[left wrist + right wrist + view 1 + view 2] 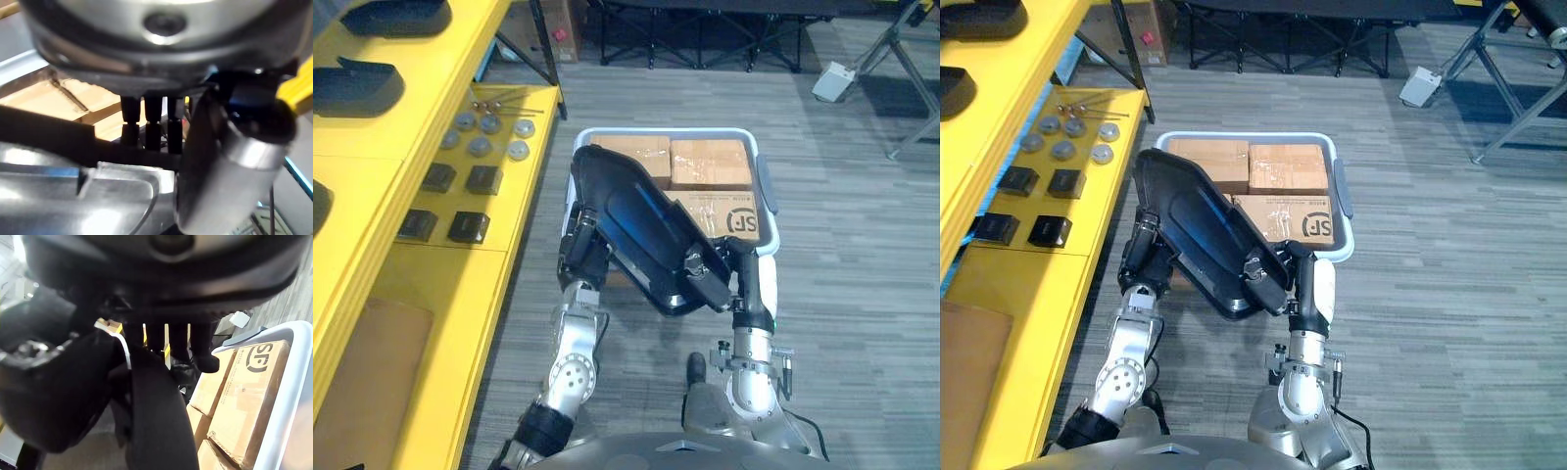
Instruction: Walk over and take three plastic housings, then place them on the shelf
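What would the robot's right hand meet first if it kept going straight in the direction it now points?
The right hand grips the black housing, so that comes first; beyond it, probably the cardboard boxes in the white bin, though depth is unclear.

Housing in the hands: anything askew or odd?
The black plastic housing sits tilted, pinched between the left hand and right hand over the near edge of the white bin of cardboard boxes. Nothing looks spilled or damaged.
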Tool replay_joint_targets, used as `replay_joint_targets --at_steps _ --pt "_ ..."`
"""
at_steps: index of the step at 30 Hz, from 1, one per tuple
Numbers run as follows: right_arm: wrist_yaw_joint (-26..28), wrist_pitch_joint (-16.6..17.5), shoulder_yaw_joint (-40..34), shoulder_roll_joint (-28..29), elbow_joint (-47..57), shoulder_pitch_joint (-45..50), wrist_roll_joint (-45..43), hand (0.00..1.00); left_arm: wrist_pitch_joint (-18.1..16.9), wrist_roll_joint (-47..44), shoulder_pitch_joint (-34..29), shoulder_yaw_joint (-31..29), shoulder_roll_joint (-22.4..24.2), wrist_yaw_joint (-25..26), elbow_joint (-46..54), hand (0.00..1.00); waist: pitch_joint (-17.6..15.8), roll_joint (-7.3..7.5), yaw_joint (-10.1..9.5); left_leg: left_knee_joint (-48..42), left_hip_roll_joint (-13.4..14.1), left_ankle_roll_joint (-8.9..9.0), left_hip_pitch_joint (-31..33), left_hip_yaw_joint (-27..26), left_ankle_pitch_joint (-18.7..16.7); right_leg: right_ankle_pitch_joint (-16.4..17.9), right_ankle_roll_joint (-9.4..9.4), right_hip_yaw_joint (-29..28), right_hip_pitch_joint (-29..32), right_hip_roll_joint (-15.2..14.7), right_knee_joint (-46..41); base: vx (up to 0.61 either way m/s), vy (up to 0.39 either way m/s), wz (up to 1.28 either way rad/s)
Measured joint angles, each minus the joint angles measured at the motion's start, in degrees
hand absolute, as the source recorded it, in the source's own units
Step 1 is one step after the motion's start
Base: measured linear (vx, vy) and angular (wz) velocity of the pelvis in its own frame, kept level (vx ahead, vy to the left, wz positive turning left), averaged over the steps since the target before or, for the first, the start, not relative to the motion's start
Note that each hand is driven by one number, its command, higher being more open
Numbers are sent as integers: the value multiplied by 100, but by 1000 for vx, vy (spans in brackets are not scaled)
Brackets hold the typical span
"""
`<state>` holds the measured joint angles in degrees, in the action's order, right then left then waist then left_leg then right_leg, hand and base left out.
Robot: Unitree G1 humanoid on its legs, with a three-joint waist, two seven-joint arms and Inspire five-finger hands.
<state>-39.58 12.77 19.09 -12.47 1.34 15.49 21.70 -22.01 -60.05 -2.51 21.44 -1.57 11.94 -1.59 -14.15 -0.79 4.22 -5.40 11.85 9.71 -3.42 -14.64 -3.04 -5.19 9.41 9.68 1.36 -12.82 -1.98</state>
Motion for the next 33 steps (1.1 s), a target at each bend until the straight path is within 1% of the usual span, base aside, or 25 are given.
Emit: replay_joint_targets --at_steps 1,3,5,7,9,12,14,16,18,21,23,24,26,27,30,33 --pt "-97 -18 -4 4 -76 7 -11 100 15 341 -18 -1 0 104 52 0 56 -15 -45 43 -6 2 -18 15 27 0 0 28 -41 -1 37 -65 -10 8" --pt "-220 -79 -35 54 -87 57 -32 100 170 1042 -27 -39 -59 294 111 0 262 -32 -92 138 -17 11 -13 46 79 -10 5 81 -57 2 124 -49 -11 9" --pt "-246 -101 -48 83 -87 53 -215 100 292 1621 -30 -85 -58 525 134 0 394 -26 -97 172 -23 10 -18 77 109 -17 3 110 -68 2 126 -15 -5 7" --pt "-315 -135 -33 127 -103 21 -410 100 465 2193 -34 -89 -50 793 247 0 470 -9 -115 172 -24 10 -44 99 115 -44 -3 124 -104 2 127 -9 0 5" --pt "-410 -148 -8 218 -120 -60 -541 100 559 2581 -35 -92 -48 1027 311 0 490 2 -127 184 -29 10 -111 96 115 -52 -2 124 -175 1 148 0 0 0" --pt "-590 -194 66 290 -120 -131 -705 100 671 3232 -40 -92 8 1428 346 0 643 33 -148 221 -39 8 -117 115 124 -96 0 168 -237 5 260 -2 3 3" --pt "-616 -219 71 337 -120 -135 -808 100 732 3366 -42 -105 15 1540 350 0 725 45 -176 271 -46 7 -121 127 158 -114 -4 190 -248 7 302 4 2 5" --pt "-619 -234 82 367 -120 -176 -919 100 748 3391 -42 -136 100 1611 366 0 736 51 -236 279 -51 5 -129 158 180 -121 -8 216 -275 7 306 2 0 7" --pt "-618 -253 102 395 -120 -241 -919 100 815 3427 -43 -233 161 1727 367 0 736 51 -248 297 -51 7 -185 185 187 -120 -8 253 -353 7 321 -8 1 7" --pt "-617 -286 130 413 -120 -310 -918 100 845 3889 -67 -338 175 1974 404 0 753 60 -257 378 -61 8 -256 179 200 -118 -11 254 -389 8 330 0 0 0" --pt "-655 -367 87 452 -120 -331 -952 100 852 4521 -109 -565 169 2320 411 0 757 61 -254 386 -62 8 -275 170 200 -115 -17 251 -397 8 336 0 0 0" --pt "-674 -373 62 451 -120 -330 -984 100 852 4692 -128 -638 170 2432 412 0 757 61 -252 393 -62 8 -283 166 200 -114 -17 250 -400 8 339 0 0 0" --pt "-746 -396 -36 451 -121 -329 -1134 100 866 5185 -206 -884 167 2815 446 0 776 65 -253 420 -66 7 -291 162 204 -113 -19 250 -402 8 353 0 0 0" --pt "-843 -415 -106 452 -160 -317 -1136 100 876 5531 -264 -1004 167 3115 447 0 842 75 -254 461 -73 13 -293 158 221 -114 -18 252 -398 9 384 0 0 0" --pt "-895 -454 -191 452 -163 -305 -1138 100 886 5966 -262 -1221 161 3562 499 0 882 99 -255 465 -75 13 -298 152 221 -114 -18 251 -401 10 397 0 0 0" --pt "-899 -453 -203 453 -162 -293 -1152 100 887 6194 -261 -1390 146 3868 758 0 905 132 -254 465 -78 14 -303 138 220 -114 -18 244 -401 9 404 0 0 0"
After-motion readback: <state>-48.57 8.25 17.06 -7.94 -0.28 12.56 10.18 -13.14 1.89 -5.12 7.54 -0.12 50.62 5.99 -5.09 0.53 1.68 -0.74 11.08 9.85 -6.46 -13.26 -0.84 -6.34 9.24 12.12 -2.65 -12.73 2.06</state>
